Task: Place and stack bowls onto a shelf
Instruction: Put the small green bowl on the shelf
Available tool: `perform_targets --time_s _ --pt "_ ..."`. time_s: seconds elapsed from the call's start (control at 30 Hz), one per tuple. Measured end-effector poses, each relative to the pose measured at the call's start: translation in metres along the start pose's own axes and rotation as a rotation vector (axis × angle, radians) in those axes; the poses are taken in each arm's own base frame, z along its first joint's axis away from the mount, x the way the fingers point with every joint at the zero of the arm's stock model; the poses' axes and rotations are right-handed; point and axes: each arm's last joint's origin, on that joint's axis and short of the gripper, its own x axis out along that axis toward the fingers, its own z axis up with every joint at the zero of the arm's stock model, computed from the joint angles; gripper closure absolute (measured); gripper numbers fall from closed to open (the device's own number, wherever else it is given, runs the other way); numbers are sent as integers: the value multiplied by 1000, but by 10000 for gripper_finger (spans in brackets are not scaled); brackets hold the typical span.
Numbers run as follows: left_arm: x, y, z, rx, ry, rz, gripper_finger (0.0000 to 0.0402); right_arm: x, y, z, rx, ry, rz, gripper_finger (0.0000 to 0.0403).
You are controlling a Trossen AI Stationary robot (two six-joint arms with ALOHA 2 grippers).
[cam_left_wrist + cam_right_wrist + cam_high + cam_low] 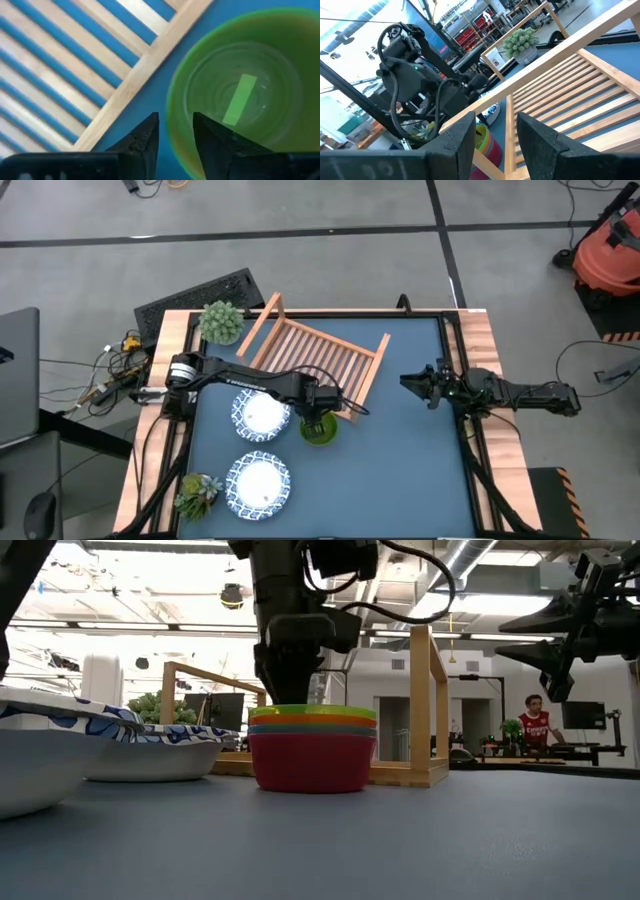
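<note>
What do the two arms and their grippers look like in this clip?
Both arms are dark, near black, built of jointed segments. The left arm has a pale ring at its base joint, white lettering along one link, and black cables looping off it. The left gripper and right gripper each have two blocky, matte dark fingers. The right arm looks plain, with no lettering visible.

You are having open table (410,470) on the right half; the shelf (320,360), the bowl stack (319,430) and two white bowls (262,416) are crowding the left side.
</note>
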Motion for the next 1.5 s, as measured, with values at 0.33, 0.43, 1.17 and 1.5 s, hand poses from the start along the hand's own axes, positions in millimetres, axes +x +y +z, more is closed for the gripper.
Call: perform_targets --time_s 0.33,0.43,1.17,1.5 --pt "-7 0 0 25 -14 -17 339 1 -1 -1 0 7 -10 232" --pt "-6 0 1 28 -17 -11 351 1 -1 -1 0 7 -10 232" --pt "0 1 -2 35 -18 0 348 1 0 -1 0 9 -7 232" --pt "0 1 -2 26 -18 -1 400 1 0 -1 0 9 -7 232"
